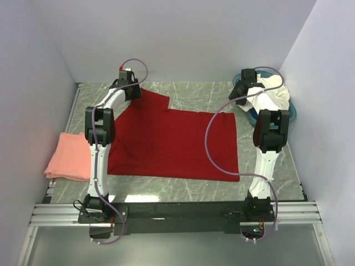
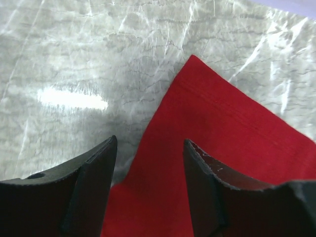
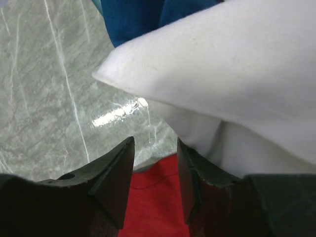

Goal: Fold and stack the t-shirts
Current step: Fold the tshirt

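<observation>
A deep red t-shirt [image 1: 172,141] lies spread flat on the marble table. My left gripper [image 1: 132,88] is open over its far left sleeve; in the left wrist view the red sleeve [image 2: 217,148] lies between and under the fingers. My right gripper [image 1: 239,93] is open at the shirt's far right corner; the right wrist view shows the red corner [image 3: 155,197] between the fingers, with cream-white cloth [image 3: 237,89] draped just beyond. A salmon-pink t-shirt [image 1: 69,158] lies folded at the left edge. Cream-white t-shirts [image 1: 274,94] hang out of the basin.
A round blue basin [image 1: 291,111] stands at the far right against the wall. White walls close in the table [image 1: 194,94] on three sides. A metal rail [image 1: 177,213] with the arm bases runs along the near edge.
</observation>
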{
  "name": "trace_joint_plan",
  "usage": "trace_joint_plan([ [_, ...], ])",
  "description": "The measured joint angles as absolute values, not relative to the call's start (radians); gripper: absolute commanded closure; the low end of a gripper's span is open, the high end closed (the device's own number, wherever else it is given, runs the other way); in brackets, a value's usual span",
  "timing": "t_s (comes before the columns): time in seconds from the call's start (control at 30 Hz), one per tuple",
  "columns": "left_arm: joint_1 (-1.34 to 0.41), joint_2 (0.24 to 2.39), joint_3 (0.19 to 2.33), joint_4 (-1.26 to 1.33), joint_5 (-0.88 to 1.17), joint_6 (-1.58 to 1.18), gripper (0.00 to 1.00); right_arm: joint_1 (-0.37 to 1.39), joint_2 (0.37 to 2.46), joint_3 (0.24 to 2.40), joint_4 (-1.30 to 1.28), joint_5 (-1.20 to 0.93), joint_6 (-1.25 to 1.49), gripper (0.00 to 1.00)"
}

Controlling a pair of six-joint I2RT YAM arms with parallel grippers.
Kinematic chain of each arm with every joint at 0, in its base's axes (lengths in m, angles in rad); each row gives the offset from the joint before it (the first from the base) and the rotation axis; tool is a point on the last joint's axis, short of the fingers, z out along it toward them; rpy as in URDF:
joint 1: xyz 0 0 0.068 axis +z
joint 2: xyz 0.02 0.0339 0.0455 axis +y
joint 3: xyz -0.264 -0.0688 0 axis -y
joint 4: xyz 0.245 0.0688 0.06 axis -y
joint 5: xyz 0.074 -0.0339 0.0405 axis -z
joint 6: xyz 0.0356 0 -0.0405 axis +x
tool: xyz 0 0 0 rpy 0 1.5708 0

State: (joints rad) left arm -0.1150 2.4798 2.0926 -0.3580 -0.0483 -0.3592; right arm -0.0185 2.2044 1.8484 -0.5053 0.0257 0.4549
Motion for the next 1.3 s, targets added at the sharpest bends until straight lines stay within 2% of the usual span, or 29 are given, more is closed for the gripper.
trace_joint_plan([
  [0.1,-0.114,2.49,2.109,-0.358,-0.035,-0.342,0.4,-0.019,2.176,1.827,-0.495,0.027,0.441,0.52],
  [0.2,-0.113,2.492,2.125,-0.357,-0.002,-0.334,0.45,-0.017,2.146,1.827,-0.491,0.034,0.427,0.52],
  [0.33,-0.112,2.498,2.134,-0.358,0.029,-0.336,0.6,-0.008,2.122,1.832,-0.491,0.038,0.419,0.52],
  [0.43,-0.112,2.502,2.134,-0.367,0.039,-0.336,0.64,0.005,2.117,1.832,-0.494,0.041,0.414,0.52],
  [0.63,-0.11,2.505,2.131,-0.38,0.017,-0.334,0.5,0.051,2.115,1.83,-0.502,0.041,0.4,0.52],
  [0.77,-0.107,2.502,2.118,-0.361,-0.02,-0.33,0.5,0.076,2.105,1.819,-0.503,0.043,0.394,0.52],
  [1.07,-0.103,2.502,2.127,-0.389,-0.036,-0.31,0.58,0.096,2.076,1.775,-0.5,0.049,0.394,0.52],
  [1.3,-0.104,2.515,2.157,-0.43,-0.009,-0.311,0.69,0.1,2.044,1.722,-0.497,0.056,0.394,0.52],
])
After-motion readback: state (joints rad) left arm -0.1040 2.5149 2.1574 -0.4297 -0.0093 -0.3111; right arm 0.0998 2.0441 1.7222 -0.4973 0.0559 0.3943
